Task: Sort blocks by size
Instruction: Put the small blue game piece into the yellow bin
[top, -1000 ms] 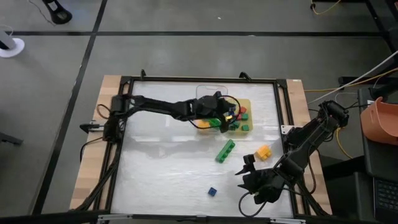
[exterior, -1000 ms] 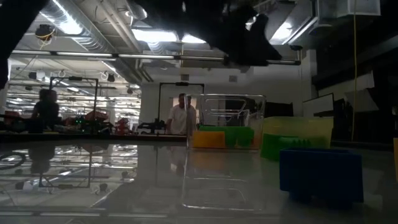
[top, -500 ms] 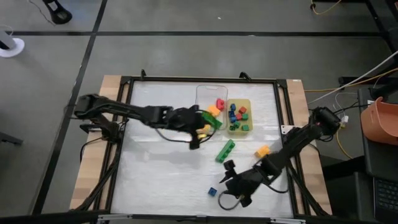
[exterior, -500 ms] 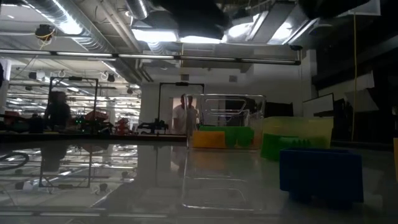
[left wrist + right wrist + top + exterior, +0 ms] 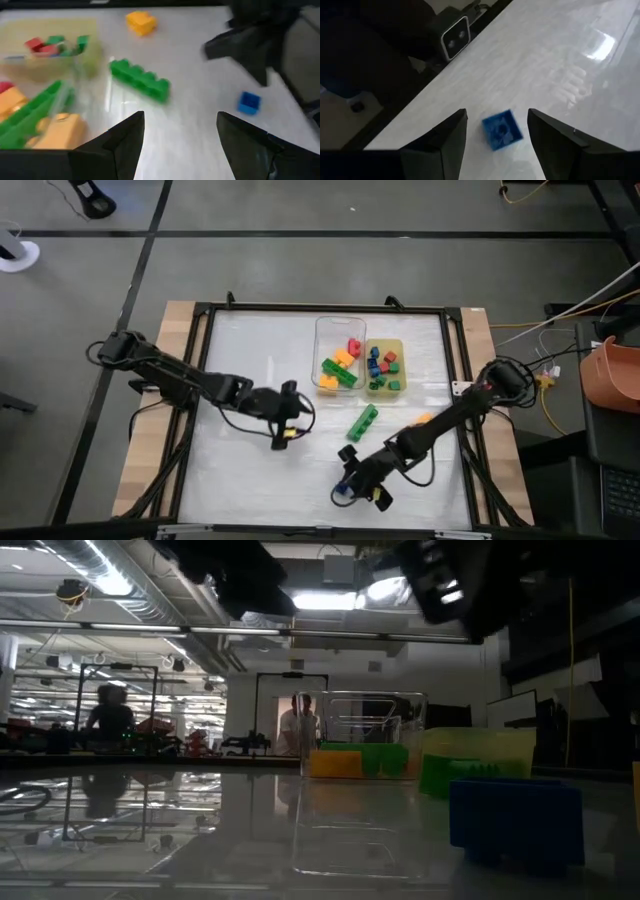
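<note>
A small blue cube (image 5: pixel 502 130) lies on the white table near its front edge, just ahead of my right gripper (image 5: pixel 497 150), whose open fingers stand on either side of it without touching. In the high view that gripper (image 5: pixel 346 486) covers most of the cube. My left gripper (image 5: pixel 286 424) hovers open and empty over the table's middle left. A long green studded bar (image 5: pixel 362 422) and an orange block (image 5: pixel 141 22) lie loose on the table. Other blocks lie in the clear tray (image 5: pixel 322 330) and the yellow tray (image 5: pixel 400 350).
The two trays stand side by side at the table's far middle. A black frame (image 5: pixel 200 380) runs around the table. A small camera (image 5: pixel 455 32) sits at the near edge close to the blue cube. Bare table lies to the left.
My left gripper has drawn back from the trays toward the table's left and near edge, still open. My right gripper has gone left, toward the near edge and down to the blue cube, rolling its wrist. No block has moved.
</note>
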